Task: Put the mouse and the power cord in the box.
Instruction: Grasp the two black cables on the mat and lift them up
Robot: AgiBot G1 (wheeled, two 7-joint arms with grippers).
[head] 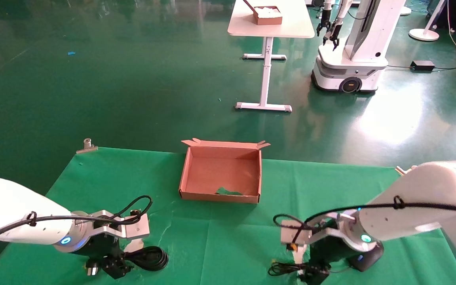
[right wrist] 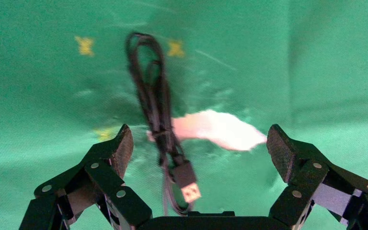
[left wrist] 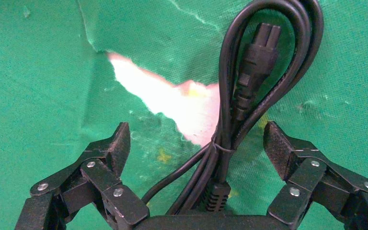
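Across the near half of the head view spreads one green cloth (head: 220, 237) covering the table, and on it sits one brown cardboard box (head: 221, 174), open-topped, with small flaps on its far edge and a scrap of green inside. It lies well ahead of both claws, roughly midway between them.

Two white arms reach in low over the cloth's left and right edges. One coiled power cord (head: 149, 258) lies directly under the left gripper (head: 111, 267), its loops spilling out toward the box side and its pronged plug (head: 92, 270) just on the claw's outer side. From the left wrist, the left gripper (left wrist: 195, 143) is spread wide, the two pads standing on either side of the tied cord (left wrist: 249, 81) without touching it.

One black mouse (head: 364, 259) rests just beside the right gripper (head: 315, 273), on its outer side. Its thin cable bundle (right wrist: 155, 110) runs between the spread pads of the right gripper (right wrist: 199, 143), with one USB plug (right wrist: 188, 181) nearest the palm; neither pad touches it.
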